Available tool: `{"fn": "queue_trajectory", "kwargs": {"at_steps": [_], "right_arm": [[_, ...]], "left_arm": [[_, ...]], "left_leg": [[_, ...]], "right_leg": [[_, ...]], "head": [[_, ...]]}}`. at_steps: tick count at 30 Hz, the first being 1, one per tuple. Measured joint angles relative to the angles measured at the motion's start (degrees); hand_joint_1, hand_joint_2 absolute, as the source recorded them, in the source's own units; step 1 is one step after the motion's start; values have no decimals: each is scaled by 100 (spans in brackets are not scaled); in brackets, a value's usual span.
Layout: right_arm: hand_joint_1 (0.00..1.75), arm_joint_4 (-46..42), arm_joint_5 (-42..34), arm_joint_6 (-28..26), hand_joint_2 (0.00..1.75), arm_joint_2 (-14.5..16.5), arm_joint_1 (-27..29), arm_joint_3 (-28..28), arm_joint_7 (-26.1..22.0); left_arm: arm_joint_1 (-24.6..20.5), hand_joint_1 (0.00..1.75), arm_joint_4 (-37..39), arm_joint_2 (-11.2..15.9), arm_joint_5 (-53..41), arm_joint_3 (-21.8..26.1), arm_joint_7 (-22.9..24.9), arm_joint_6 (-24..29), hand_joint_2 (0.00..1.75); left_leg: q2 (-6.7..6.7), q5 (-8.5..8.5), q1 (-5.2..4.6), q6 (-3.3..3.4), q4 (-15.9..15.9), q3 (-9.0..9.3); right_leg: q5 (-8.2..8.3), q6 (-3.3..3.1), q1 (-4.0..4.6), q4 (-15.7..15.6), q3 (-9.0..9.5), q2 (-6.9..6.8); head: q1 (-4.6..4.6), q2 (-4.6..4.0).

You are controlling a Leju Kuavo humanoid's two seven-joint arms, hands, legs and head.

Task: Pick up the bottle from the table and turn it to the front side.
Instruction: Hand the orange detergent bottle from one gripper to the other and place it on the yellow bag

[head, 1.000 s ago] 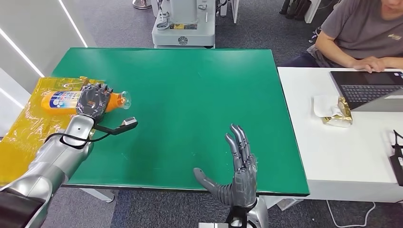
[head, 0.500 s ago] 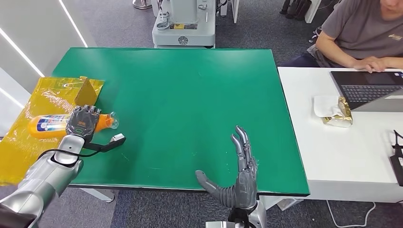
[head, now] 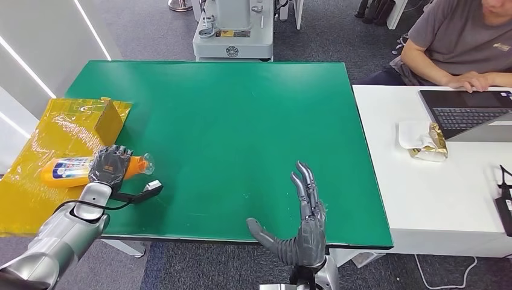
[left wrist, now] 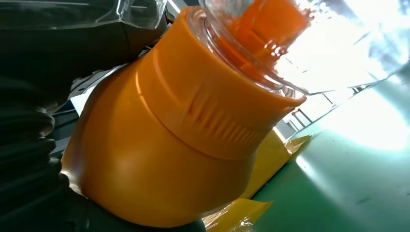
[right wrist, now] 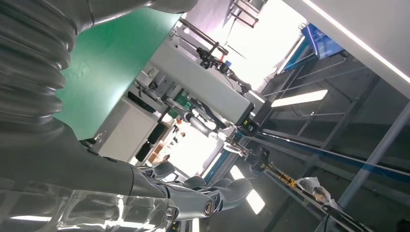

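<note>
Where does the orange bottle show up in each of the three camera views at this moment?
Head view: the orange bottle lies sideways at the table's left edge, gripped by the left hand, over the yellow box.
Left wrist view: its shoulder and clear cap take up most of the picture.
Right wrist view: not in it.
Shared landmark: the green table, also seen at and.

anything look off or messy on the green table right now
Only the yellow tape-covered box at the green table's left edge. The orange bottle lies sideways in the left hand, intact, with no spill visible.
</note>
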Motion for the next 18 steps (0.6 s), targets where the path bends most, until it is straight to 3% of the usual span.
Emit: {"fn": "queue_trajectory", "kwargs": {"at_steps": [18], "right_arm": [[0, 43, 12, 0, 175, -7, -8, 23, 0]], "left_arm": [[6, 175, 10, -203, 0, 0, -52, 283, 175]], "left_leg": [[0, 0, 0, 0, 0, 0]], "right_leg": [[1, -1, 0, 0, 0, 0]], "head": [[1, 0]]}}
